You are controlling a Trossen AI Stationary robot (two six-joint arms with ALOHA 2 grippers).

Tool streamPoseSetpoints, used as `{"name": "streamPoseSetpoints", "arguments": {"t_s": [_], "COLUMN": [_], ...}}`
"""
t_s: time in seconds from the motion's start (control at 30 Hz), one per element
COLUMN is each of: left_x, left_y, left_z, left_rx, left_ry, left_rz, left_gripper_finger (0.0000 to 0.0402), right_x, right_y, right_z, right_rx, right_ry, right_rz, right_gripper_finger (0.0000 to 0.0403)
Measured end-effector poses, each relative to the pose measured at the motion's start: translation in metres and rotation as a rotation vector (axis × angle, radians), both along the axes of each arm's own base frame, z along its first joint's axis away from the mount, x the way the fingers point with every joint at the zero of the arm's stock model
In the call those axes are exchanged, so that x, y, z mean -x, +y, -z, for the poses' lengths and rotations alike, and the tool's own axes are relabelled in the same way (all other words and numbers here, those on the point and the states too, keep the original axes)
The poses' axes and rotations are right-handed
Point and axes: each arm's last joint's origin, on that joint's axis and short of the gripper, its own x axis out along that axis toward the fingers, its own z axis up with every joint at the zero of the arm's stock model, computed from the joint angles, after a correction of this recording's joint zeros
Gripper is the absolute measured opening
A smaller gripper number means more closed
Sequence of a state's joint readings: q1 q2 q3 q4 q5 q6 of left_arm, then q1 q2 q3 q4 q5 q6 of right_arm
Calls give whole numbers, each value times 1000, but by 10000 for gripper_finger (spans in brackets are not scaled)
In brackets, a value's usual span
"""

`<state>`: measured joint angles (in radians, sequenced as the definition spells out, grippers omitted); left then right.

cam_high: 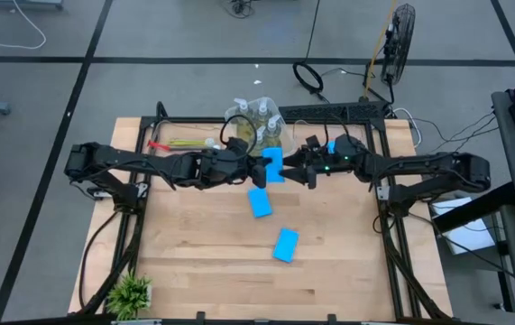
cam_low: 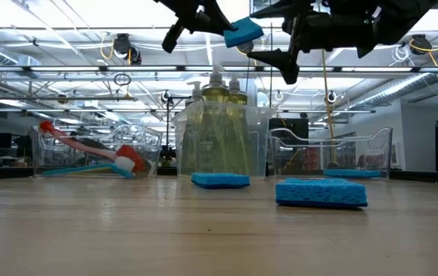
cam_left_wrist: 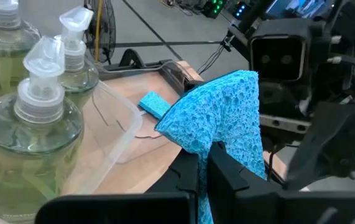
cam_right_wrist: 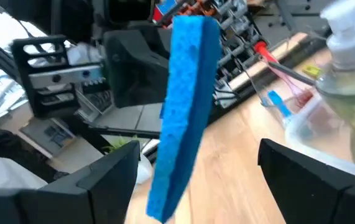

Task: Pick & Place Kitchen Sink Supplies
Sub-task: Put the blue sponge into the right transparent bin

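Left gripper (cam_high: 259,170): clenched on a blue sponge (cam_high: 273,164), held in the air above the table's far middle, just in front of the soap bin.
Held sponge: pinched at one end between the dark fingers (cam_left_wrist: 230,180) in the left wrist view, the free end sticking up and slightly bent; the low view shows it high above the bins (cam_low: 243,33).
Right gripper (cam_high: 308,169): released, its fingers spread wide, facing the left gripper with the held sponge (cam_right_wrist: 183,112) between the two fingers but touching neither.
Soap bottles (cam_high: 259,122): clear pump bottles standing together in the middle clear bin (cam_low: 220,142) at the far edge, just behind the grippers.
Brushes (cam_high: 178,143): red and yellow-green handles lying in the far-left bin (cam_low: 88,153).
Right bin (cam_low: 330,152): one sponge (cam_high: 331,145) lies inside it, beside the right arm.
Loose sponges: one (cam_high: 260,202) flat on the wood just in front of the grippers, another (cam_high: 285,245) nearer the table's middle, apart from the first.
Plant (cam_high: 130,293): near-left corner of the table (cam_high: 194,271), well apart from everything else.
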<state>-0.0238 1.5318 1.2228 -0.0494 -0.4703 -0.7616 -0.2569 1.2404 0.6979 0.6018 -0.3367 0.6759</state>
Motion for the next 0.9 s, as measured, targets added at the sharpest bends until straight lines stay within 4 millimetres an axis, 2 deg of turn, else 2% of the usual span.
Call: {"name": "streamPoseSetpoints", "arguments": {"t_s": [0.17, 0.3, 0.43, 0.8, 0.9], "left_x": [0, 0, 0, 0, 0], "left_y": [0, 1, 1, 1, 1], "left_z": [0, 0, 0, 0, 0], "left_rx": [-1, 0, 0, -5, -3], "left_ry": [1, 0, 0, 1, 1], "left_rz": [-2, -4, -4, -7, -5], "left_gripper_finger": [9, 9, 9, 9, 15], "right_x": [-2, -3, -3, -3, -3], "right_y": [-1, -1, -1, 2, 2], "right_z": [2, 2, 2, -2, -2], "right_rx": [0, 4, 5, 42, 53], "right_ry": [19, 14, 13, -23, -24], "right_rz": [29, 52, 55, 29, 10], "right_gripper_finger": [311, 283, 225, 28, 9]}}
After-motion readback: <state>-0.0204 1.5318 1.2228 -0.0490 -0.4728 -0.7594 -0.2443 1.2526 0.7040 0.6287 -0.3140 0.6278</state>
